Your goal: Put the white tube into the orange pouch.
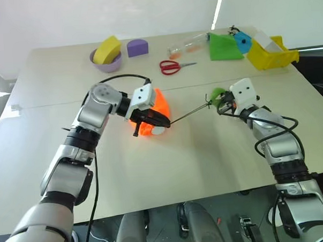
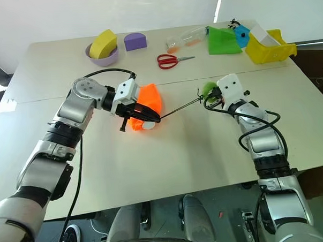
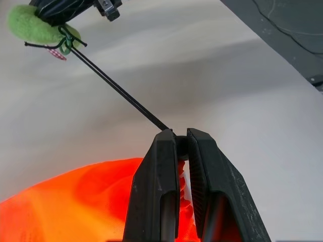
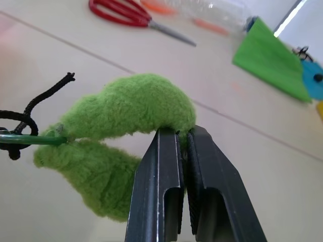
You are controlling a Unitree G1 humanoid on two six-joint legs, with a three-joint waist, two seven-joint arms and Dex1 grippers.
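Observation:
The orange pouch (image 1: pixel 153 108) hangs just above the middle of the table, bunched up. My left gripper (image 1: pixel 164 123) is shut on its gathered mouth, where orange fabric shows between the fingers (image 3: pixel 159 186). A small white end, seemingly the white tube (image 1: pixel 158 131), peeks out at the pouch's lower edge. From the fingertips a black cord (image 1: pixel 188 113) runs taut to the right, to a fuzzy green ring toggle (image 4: pixel 126 108). My right gripper (image 4: pixel 182 132) is shut on that toggle, held off the table.
Along the table's far side stand a purple bowl (image 1: pixel 106 63) holding a yellow wedge, a purple block (image 1: pixel 137 47), red scissors (image 1: pixel 171 66), a clear bottle (image 1: pixel 187 44), a green folded cloth (image 1: pixel 224 47) and a yellow bin (image 1: pixel 271 54).

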